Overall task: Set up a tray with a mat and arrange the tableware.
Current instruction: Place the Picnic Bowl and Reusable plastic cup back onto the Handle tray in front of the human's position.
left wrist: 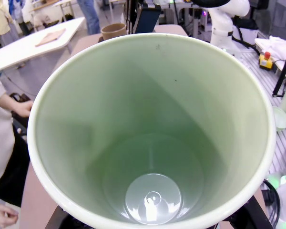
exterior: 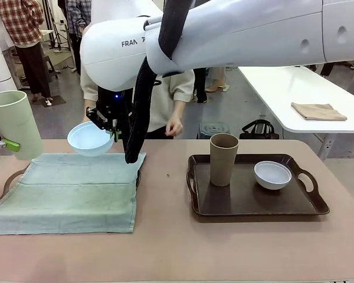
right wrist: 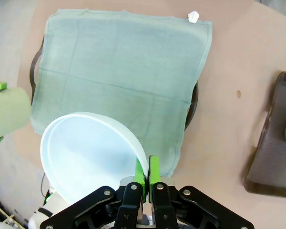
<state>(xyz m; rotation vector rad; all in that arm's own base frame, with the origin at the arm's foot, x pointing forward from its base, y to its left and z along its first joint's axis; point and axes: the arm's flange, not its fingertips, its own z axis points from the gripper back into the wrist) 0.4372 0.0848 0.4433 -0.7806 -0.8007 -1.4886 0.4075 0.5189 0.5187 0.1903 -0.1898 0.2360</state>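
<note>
Your tan worktop point(exterior: 165, 242) carries a green mat point(exterior: 71, 194) draped over the left tray point(exterior: 8, 177). The right tray point(exterior: 311, 178) holds the brown cup point(exterior: 223, 159) and white bowl point(exterior: 272, 175). A person point(exterior: 165, 103) stands at the far edge. Your right gripper point(right wrist: 147, 165) pinches the light blue bowl point(exterior: 89, 139) by its rim, above the mat's far edge. Your left gripper point(exterior: 6, 143) clamps the pale green cup point(exterior: 15, 124) at the mat's far left corner.

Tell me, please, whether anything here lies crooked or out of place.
The green mat does not sit inside the left tray: it hangs over the rim and its front edge lies on the table. The light blue bowl hangs tilted, pinched by its rim in the right tool. Nothing is spilled.
</note>
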